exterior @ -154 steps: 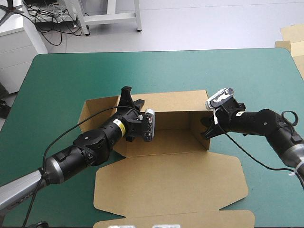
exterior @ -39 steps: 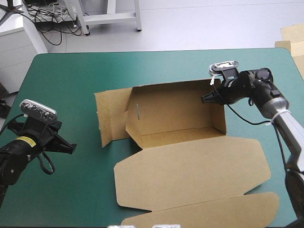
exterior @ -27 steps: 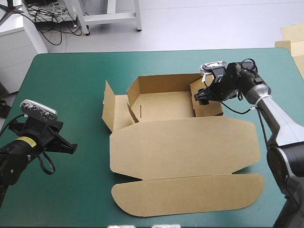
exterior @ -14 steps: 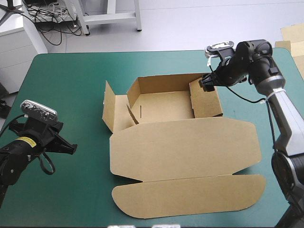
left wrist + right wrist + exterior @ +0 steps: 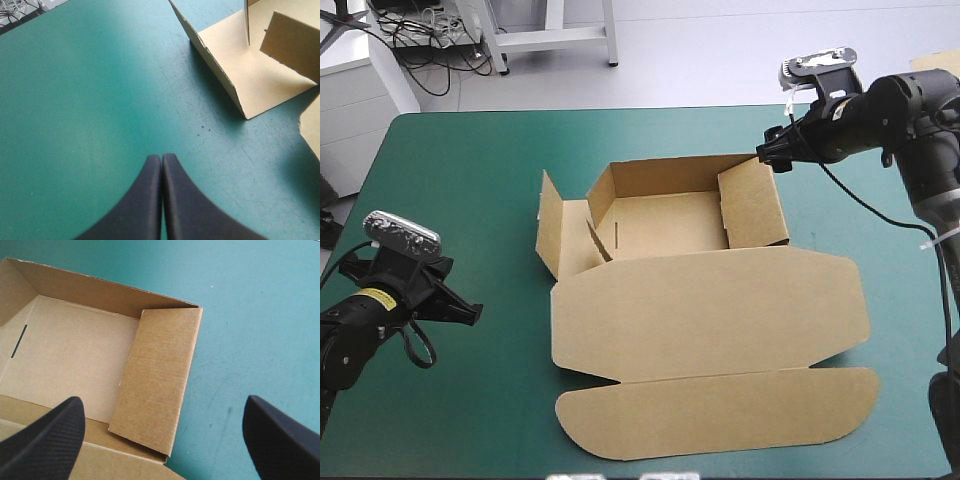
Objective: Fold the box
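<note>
On the table, brown box, lid flat

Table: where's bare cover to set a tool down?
Free: the far strip of teal-green cover behind the brown cardboard box; the left patch between its side flap and the left gripper. Crowded: centre to near edge, under tray and flat lid; the right gripper hangs by the tray's far right corner.

Box open (lid flat), right claw near its corner, not touching
</note>
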Tool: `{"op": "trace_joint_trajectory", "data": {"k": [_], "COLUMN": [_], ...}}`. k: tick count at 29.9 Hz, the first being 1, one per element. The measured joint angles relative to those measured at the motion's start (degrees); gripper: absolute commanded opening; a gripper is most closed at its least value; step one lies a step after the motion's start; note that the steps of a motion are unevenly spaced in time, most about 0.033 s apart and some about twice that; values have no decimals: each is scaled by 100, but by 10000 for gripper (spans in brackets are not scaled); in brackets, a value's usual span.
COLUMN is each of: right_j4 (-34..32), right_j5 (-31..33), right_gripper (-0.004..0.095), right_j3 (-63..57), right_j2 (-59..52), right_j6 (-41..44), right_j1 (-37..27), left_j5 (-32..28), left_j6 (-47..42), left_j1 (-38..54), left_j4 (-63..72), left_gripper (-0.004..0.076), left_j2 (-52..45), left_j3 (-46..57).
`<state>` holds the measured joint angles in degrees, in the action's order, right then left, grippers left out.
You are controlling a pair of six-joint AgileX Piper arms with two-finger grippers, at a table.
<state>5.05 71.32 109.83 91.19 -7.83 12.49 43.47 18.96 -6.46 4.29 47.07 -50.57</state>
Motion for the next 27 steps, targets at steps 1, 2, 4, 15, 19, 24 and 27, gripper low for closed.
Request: {"op": "trace_joint_trajectory", "data": {"k": [1, 2, 4, 15, 19, 24, 27], "right_j4": [0, 0, 0, -55, -56, -61, -61], "right_j5": [0, 0, 0, 0, -5, -29, -96], "right_gripper": [792, 792, 792, 791, 791, 790, 712], "right_j3": [0, -6, -10, -19, -23, -23, -29], "right_j2": [0, 16, 113, 1384, 1862, 2351, 2499], "right_j6": [2, 2, 38, 154, 215, 303, 321], "right_j1": [0, 0, 0, 0, 0, 0, 0], "left_j5": [0, 0, 0, 103, 232, 323, 343], "left_j6": [0, 0, 0, 0, 0, 0, 0], "left_j1": [0, 0, 0, 0, 0, 0, 0], "left_j4": [0, 0, 0, 11, 21, 21, 24], "left_gripper": [-10, -10, -10, -10, -10, -10, -10], "left_j2": [0, 0, 0, 0, 0, 0, 0], "left_j3": [0, 0, 0, 0, 0, 0, 0]}}
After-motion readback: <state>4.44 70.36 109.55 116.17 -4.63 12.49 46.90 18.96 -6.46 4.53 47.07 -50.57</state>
